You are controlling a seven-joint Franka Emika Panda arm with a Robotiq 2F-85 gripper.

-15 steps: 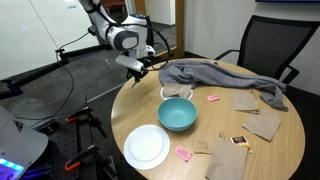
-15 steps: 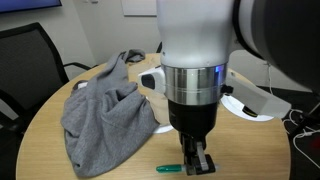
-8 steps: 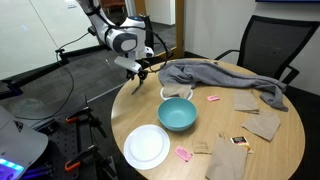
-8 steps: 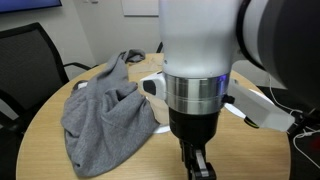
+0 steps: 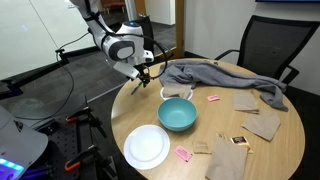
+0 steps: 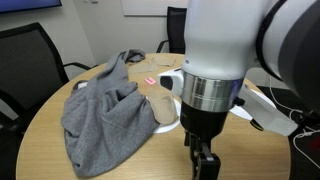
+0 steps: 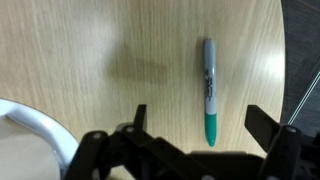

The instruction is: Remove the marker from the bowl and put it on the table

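**Wrist view.** Your gripper [image 7: 198, 114] hangs above the table [image 7: 90, 50]. Its fingers [image 7: 139, 112] are spread wide and hold nothing. The marker [image 7: 209, 88] lies flat on the bare wood, outside the bowl. Its grey barrel points away from the gripper. Its green cap end sits in the gap between the two fingertips and touches neither. The marker runs roughly along the table edge, which curves down the right of this view, and lies near that edge. A white rim [image 7: 22, 112] shows at the lower left, well apart from the marker.

**Exterior views.** In an exterior view your gripper [image 5: 145, 78] is over the table [image 5: 140, 112] at the edge nearest the arm [image 5: 118, 40]. The marker is small but can be made out there. The bowl [image 5: 178, 122] stands toward the middle of the table, apart from the gripper. The plate [image 5: 147, 148] lies just beside the bowl, toward the near edge. A grey cloth [image 5: 215, 74] is heaped along the far edge, by the chair [image 5: 265, 45]. Pink pieces [image 5: 213, 98] and tan sheets [image 5: 262, 124] lie scattered toward the edge opposite the arm. In an exterior view taken close to the arm [image 6: 215, 60], your gripper [image 6: 205, 165] reaches the bottom of the frame. There the arm hides the marker, and the cloth [image 6: 100, 110] lies beside it on the table [image 6: 35, 145].
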